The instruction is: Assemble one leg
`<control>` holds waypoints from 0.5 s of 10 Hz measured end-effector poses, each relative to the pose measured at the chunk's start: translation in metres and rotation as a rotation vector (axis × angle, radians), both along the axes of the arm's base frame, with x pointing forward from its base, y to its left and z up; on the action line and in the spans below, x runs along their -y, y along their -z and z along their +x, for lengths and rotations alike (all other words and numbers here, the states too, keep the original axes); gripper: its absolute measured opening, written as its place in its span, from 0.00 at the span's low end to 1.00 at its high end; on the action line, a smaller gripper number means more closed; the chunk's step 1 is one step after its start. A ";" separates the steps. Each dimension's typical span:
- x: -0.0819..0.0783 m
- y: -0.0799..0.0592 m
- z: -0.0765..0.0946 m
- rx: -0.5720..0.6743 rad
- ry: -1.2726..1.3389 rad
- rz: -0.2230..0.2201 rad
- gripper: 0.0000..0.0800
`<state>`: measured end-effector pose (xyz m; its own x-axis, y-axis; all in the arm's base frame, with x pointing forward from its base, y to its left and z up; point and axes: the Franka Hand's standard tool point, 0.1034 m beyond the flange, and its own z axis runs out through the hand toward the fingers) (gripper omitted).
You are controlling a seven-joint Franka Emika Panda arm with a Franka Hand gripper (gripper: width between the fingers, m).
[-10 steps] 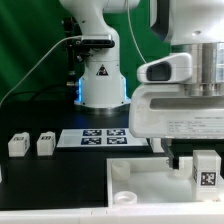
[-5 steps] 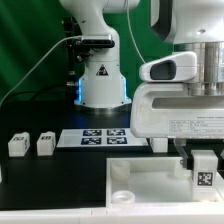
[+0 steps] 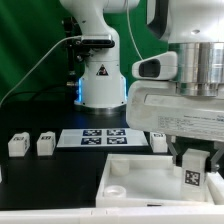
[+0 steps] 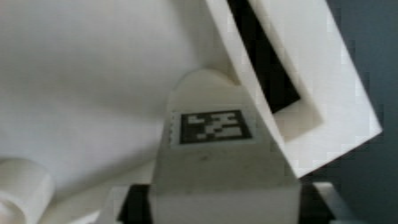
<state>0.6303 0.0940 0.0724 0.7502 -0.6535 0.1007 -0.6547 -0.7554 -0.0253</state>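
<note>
My gripper is shut on a leg, a small white block with a black-and-white tag, and holds it over the large white square tabletop near its edge at the exterior view's right. In the wrist view the leg fills the middle between my dark fingers, with the tabletop behind it and its raised rim beside it. Two more legs lie on the black table at the exterior view's left. A round corner socket shows on the tabletop.
The marker board lies flat behind the tabletop. The arm's white base stands at the back. Another small white block sits next to the marker board, partly behind my gripper.
My gripper with the leg has moved a little toward the exterior view's left. The tabletop has shifted slightly toward that view's left too.
</note>
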 end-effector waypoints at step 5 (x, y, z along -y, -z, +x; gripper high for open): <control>0.014 -0.001 -0.002 0.007 0.140 -0.022 0.39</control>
